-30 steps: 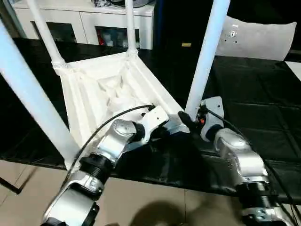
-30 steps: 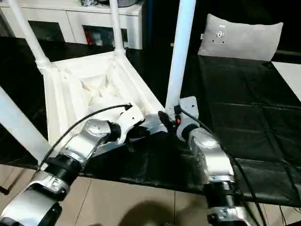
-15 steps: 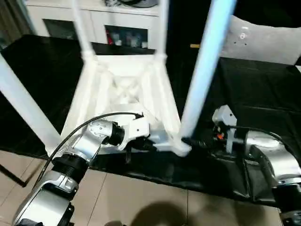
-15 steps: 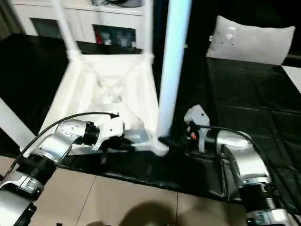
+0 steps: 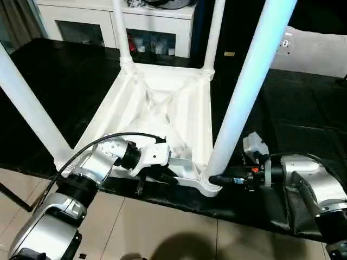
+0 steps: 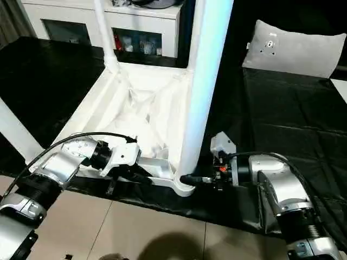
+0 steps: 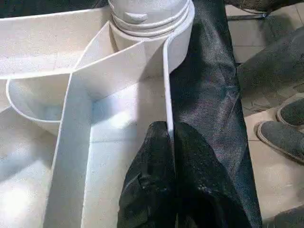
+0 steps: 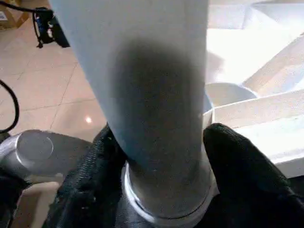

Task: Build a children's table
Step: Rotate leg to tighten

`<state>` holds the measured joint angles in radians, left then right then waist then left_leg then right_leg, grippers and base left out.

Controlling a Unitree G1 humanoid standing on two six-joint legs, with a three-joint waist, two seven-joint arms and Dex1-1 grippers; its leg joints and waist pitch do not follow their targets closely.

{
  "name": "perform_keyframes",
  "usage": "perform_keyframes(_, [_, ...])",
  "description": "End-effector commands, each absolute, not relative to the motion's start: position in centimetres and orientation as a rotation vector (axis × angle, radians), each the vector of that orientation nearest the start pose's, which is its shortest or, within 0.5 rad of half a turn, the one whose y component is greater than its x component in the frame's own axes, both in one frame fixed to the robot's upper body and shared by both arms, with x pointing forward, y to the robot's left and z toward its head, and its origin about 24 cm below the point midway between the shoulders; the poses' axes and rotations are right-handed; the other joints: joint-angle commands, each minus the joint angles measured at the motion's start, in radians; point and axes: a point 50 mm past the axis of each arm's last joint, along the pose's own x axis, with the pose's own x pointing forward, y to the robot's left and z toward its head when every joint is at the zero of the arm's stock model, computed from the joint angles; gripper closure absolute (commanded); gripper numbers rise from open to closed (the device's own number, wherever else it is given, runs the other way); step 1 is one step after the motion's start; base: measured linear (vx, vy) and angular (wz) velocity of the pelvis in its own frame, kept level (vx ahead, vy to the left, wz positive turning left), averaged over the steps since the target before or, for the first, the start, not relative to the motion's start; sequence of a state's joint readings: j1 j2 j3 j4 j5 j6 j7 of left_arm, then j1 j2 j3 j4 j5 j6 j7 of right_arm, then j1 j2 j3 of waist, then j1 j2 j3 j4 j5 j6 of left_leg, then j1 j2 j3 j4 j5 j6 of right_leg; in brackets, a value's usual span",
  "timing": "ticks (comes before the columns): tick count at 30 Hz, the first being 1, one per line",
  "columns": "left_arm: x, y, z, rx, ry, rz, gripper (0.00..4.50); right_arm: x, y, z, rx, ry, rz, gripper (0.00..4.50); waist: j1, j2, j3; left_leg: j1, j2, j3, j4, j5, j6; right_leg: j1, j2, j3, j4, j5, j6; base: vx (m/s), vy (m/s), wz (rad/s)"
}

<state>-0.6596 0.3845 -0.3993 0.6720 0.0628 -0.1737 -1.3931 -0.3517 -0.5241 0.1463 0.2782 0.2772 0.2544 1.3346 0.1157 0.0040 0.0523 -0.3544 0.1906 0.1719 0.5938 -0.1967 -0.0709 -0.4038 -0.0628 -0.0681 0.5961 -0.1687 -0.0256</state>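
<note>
At the lower edge of the head views, the left gripper (image 7: 166, 190) is pinched closed on the thin near rim of the tabletop (image 5: 162, 103), one finger on each side of the wall. At lower right, the right gripper (image 8: 161, 156) is clamped round the base of the near right leg (image 5: 246, 92), just above its corner socket. The tabletop lies upside down in the centre on black cloth (image 5: 303, 119), four legs standing up from its corners. The table looks like light, hollow plastic: stiff along the ribs, smooth on the tubes, so likely to slip. Low on a leg or on a rim wall seems the surest hold. A cabinet (image 5: 141, 24) stands at the upper edge.
</note>
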Motion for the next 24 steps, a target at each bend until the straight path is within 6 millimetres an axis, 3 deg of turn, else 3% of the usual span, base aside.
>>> perform_keyframes(1, [30.9,11.7,5.9,0.684,0.382,-1.69,4.5,27.7,-17.9,6.9,-0.1,0.364,1.374,2.03,0.0,-0.013,-0.068,0.001,0.042,-0.005,-0.064,-0.125,0.074,0.058,-0.082,0.046,-0.063,-0.235,-0.195,0.0,0.0,0.0])
perform_keyframes(5, [31.0,11.9,5.9,0.662,0.383,-1.678,4.5,27.4,-17.6,6.8,-0.064,0.367,1.378,2.43,0.0,-0.014,-0.068,0.001,0.042,-0.004,-0.063,-0.121,0.074,0.057,-0.081,0.046,-0.063,-0.233,-0.194,0.0,0.0,0.0])
perform_keyframes(11, [31.1,11.2,6.0,0.569,0.376,-1.6,4.5,27.0,-16.2,6.4,0.045,0.347,1.29,2.5,0.001,-0.013,-0.067,0.002,0.045,-0.007,-0.067,-0.12,0.064,0.056,-0.082,0.047,-0.061,-0.234,-0.191,0.0,0.0,0.0])
perform_keyframes(13, [31.5,10.4,6.2,0.498,0.369,-1.519,4.5,27.8,-15.3,6.0,0.025,0.337,1.147,2.51,-0.008,-0.009,-0.063,0.003,0.041,-0.006,-0.07,-0.147,0.045,0.052,-0.082,0.046,-0.07,-0.291,-0.18,0.0,0.0,0.0])
perform_keyframes(15, [31.7,9.5,6.4,0.455,0.352,-1.478,4.5,28.7,-14.7,5.7,0.024,0.338,1.016,2.51,-0.016,-0.012,-0.058,0.003,0.036,-0.01,-0.074,-0.181,0.02,0.053,-0.083,0.043,-0.08,-0.388,-0.152,0.0,0.0,0.0])
perform_keyframes(18, [32.1,7.9,6.6,0.4,0.34,-1.38,4.5,29.9,-13.5,5.6,0.057,0.315,0.858,2.52,-0.043,-0.014,-0.056,-0.002,0.029,-0.015,-0.078,-0.199,-0.001,0.055,-0.082,0.038,-0.091,-0.49,-0.106,0.0,0.0,0.0])
perform_keyframes(19, [32.2,7.6,6.6,0.389,0.339,-1.356,4.5,30.1,-13.2,5.6,0.056,0.311,0.817,2.52,-0.05,-0.015,-0.057,0.0,0.027,-0.013,-0.073,-0.197,0.005,0.052,-0.083,0.039,-0.098,-0.501,-0.095,0.0,0.0,0.0])
perform_keyframes(20, [32.4,7.1,6.6,0.383,0.337,-1.325,4.5,30.4,-12.9,5.6,0.054,0.308,0.764,2.53,-0.058,-0.009,-0.059,-0.001,0.026,-0.012,-0.071,-0.192,0.009,0.049,-0.079,0.041,-0.097,-0.48,-0.101,0.0,0.0,0.0])
perform_keyframes(21, [32.6,6.3,6.6,0.369,0.34,-1.278,4.5,30.9,-12.3,5.6,0.062,0.302,0.698,2.53,-0.059,-0.012,-0.06,-0.002,0.024,-0.013,-0.071,-0.186,0.014,0.052,-0.079,0.04,-0.097,-0.471,-0.1,0.0,0.0,0.0])
perform_keyframes(24, [33.0,4.6,6.6,0.328,0.346,-1.164,4.5,31.7,-11.1,5.7,0.095,0.291,0.561,2.53,-0.067,-0.011,-0.063,-0.002,0.026,-0.01,-0.068,-0.143,0.024,0.05,-0.076,0.044,-0.087,-0.385,-0.13,0.0,0.0,0.0])
